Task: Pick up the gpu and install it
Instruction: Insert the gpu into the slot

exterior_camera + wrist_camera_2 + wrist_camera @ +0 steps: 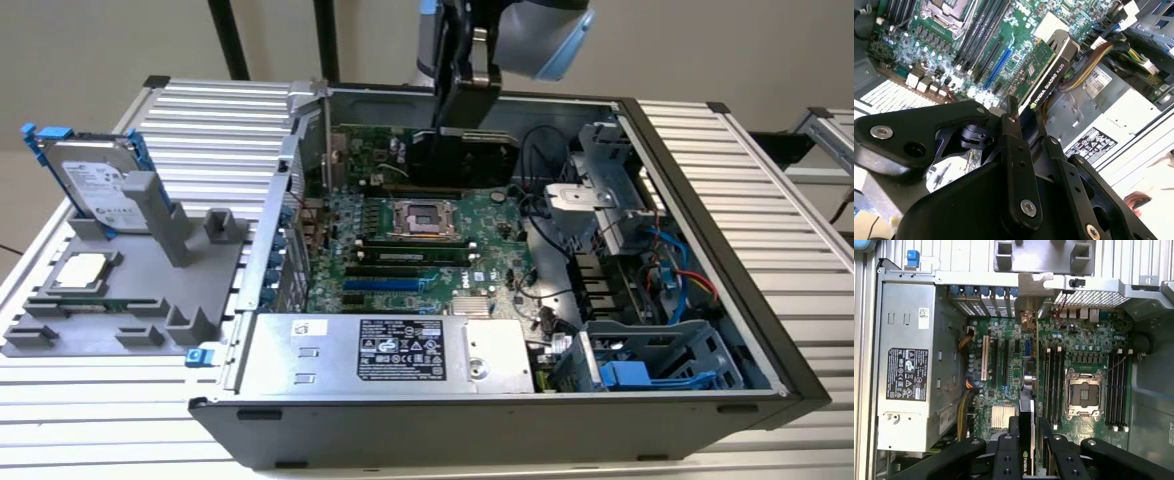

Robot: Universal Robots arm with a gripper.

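The gpu hangs upright above the open computer case, over the motherboard's expansion slots. It is a thin card with a black cooler face and a green board. My gripper is shut on its upper edge. In the second wrist view the gpu sticks out past the fingers over the board. In the first wrist view the gpu is edge-on between the fingertips, above the expansion slots and apart from them.
The silver power supply fills the case's near side, with a drive cage and cables at the exterior view's right. The empty processor socket sits mid-board. A grey fixture outside holds a hard drive and a processor chip.
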